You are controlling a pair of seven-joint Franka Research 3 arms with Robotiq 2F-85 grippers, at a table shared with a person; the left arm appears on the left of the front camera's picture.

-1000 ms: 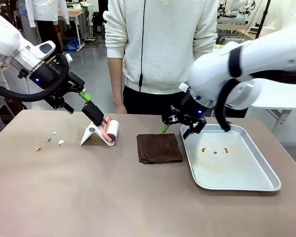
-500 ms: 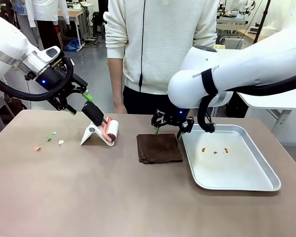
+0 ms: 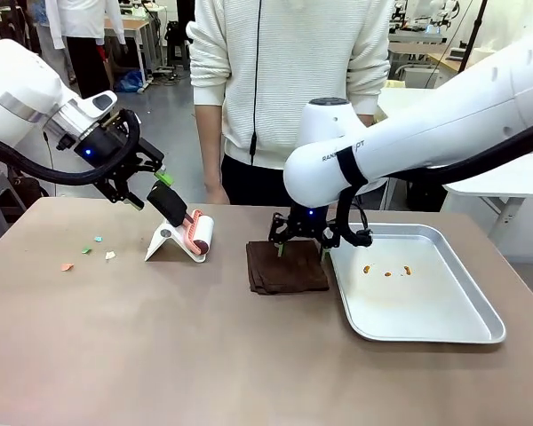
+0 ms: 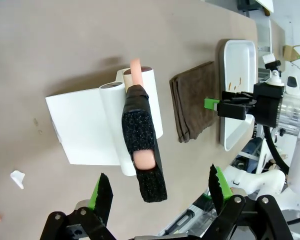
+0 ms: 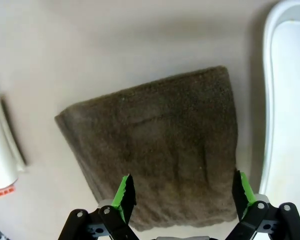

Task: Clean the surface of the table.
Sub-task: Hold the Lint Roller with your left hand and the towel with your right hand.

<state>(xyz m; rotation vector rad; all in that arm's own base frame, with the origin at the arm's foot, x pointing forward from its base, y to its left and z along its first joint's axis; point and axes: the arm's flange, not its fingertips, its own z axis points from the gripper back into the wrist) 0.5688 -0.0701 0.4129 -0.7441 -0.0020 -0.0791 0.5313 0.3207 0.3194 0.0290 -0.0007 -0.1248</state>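
Note:
Several small paper scraps lie at the left of the brownish table. A lint roller with a black and pink handle leans on a white stand. My left gripper hangs open at the handle's upper end, and its fingers stand on either side of it without touching. A folded dark brown cloth lies mid-table. My right gripper is open just above the cloth's far edge, with the cloth spread between its fingertips.
A shiny silver tray with a few orange crumbs sits right of the cloth, its rim close to my right gripper. A person in a white sweater stands at the far edge. The near half of the table is bare.
My right arm has swung left from the tray's far corner to over the cloth and come lower. My left gripper has edged slightly right along the roller handle.

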